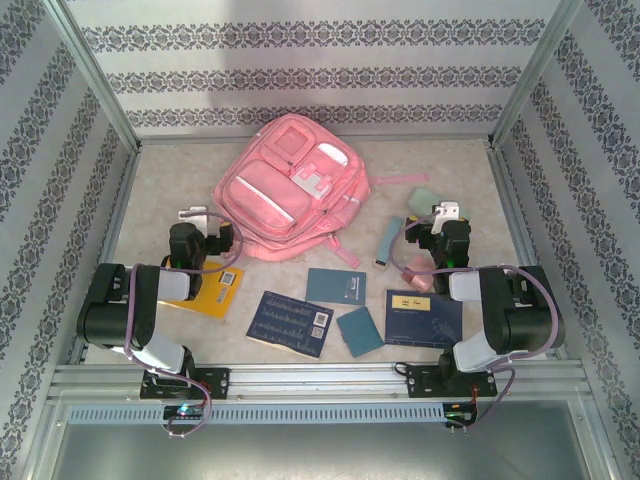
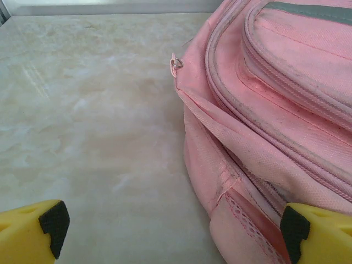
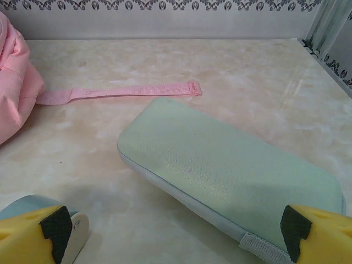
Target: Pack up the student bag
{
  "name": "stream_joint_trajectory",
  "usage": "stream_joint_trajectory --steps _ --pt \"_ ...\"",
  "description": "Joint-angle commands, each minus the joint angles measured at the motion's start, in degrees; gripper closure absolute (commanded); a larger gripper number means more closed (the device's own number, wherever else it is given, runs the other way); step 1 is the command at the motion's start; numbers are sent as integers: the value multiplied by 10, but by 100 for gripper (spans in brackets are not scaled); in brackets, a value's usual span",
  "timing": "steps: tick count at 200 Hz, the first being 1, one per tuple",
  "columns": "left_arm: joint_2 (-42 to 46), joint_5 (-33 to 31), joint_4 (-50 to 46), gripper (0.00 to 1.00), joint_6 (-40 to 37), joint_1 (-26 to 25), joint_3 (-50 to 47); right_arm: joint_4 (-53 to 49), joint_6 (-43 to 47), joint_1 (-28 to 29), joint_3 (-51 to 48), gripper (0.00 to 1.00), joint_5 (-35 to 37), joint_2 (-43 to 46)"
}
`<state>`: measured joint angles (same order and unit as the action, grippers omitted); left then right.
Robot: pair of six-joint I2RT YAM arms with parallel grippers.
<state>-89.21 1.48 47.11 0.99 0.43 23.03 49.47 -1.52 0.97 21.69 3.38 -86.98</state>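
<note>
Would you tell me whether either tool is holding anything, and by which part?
Nothing is held: the left tool is open by the student bag, the right tool open by a mint case.

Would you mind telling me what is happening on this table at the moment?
Two robot arms are working on packing the large pink fabric backpack. The left gripper is open and empty beside the bag's corner; the right gripper is open by a pale green soft case. Several blue books and a yellow book lie on the table, unpacked.
</note>
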Motion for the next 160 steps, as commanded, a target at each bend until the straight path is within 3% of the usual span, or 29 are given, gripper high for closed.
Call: stream_joint_trajectory --steps 1,160 --pt "-2 -2 2 1 -6 -1 7 5 -2 -1 8 2 -12 7" --pt "-1 -2 2 1 -6 -2 8 5 -1 -2 8 2 -24 9"
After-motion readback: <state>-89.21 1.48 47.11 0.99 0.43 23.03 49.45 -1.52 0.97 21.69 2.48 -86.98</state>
